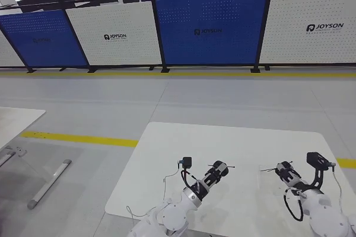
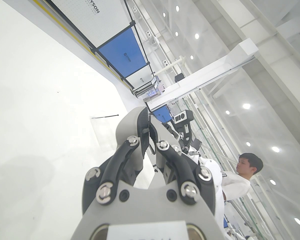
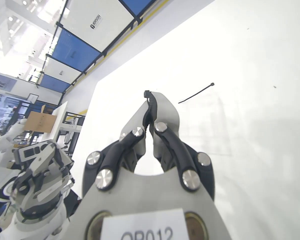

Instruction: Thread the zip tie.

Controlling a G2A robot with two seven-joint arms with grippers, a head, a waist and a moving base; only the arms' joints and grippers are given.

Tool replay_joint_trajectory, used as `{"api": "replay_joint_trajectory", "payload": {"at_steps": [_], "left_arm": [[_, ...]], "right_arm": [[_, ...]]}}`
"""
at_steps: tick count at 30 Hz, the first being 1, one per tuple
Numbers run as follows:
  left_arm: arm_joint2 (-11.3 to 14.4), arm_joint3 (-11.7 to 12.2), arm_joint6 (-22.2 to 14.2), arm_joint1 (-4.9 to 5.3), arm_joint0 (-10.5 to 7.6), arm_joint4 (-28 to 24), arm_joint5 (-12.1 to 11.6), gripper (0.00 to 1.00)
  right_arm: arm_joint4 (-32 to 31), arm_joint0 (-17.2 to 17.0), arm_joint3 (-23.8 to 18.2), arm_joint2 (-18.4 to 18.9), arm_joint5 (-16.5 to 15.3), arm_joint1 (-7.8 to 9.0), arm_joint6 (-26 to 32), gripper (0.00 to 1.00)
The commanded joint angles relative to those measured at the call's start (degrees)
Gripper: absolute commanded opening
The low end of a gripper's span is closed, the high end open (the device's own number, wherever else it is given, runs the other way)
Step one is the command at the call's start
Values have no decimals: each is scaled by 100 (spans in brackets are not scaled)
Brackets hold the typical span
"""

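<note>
Pick-up done, a tie in each gripper: another zip tie (image 1: 268, 170) lies loose on table (image 1: 225, 136), lower right in top view, between left gripper (image 1: 220, 168) and right gripper (image 1: 281, 169), both clenched; next, both must stay shut and bring their ties together.

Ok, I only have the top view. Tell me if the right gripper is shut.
Observer: The right gripper is shut on a small black piece, maybe a tie head, poking out at its end.
Operator: Now check the left.
Observer: The left gripper looks shut on a zip tie.
Operator: Now tell me what lies loose nearby.
Observer: A zip tie lies flat on the table beyond the right gripper, head end pointing away from it.
</note>
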Motion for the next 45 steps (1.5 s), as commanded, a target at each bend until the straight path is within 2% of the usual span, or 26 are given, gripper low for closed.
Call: {"api": "replay_joint_trajectory", "payload": {"at_steps": [1, 12, 16, 21, 24, 30, 32, 36, 38, 45], "left_arm": [[0, 0, 0, 0, 0, 0, 0, 0], [0, 0, 0, 0, 0, 0, 0, 0], [0, 0, 0, 0, 0, 0, 0, 0], [0, 0, 0, 0, 0, 0, 0, 0], [0, 0, 0, 0, 0, 0, 0, 0], [0, 7, 2, 1, -2, 30, 25, 0], [44, -40, 118, 1, -39, 488, 240, 0], [246, -85, 111, -12, -67, 1165, 655, 0], [343, -124, 198, -33, -59, 1333, 822, 0], [371, -159, 253, -49, -48, 1280, 839, 0]], "right_arm": [[94, -46, -11, 58, -116, 4, 41, 0], [40, -58, -32, 36, -181, 2, -12, 0], [427, -303, -22, 82, -771, -35, -521, 0], [705, -824, 48, 150, -1763, -72, -1318, 0], [558, -962, 123, 35, -2051, -99, -1682, 0], [558, -962, 123, 35, -2051, -99, -1682, 0], [558, -962, 123, 35, -2051, -99, -1682, 0], [558, -962, 123, 35, -2051, -99, -1682, 0], [558, -962, 123, 35, -2051, -99, -1682, 0], [558, -962, 123, 35, -2051, -99, -1682, 0]]}}
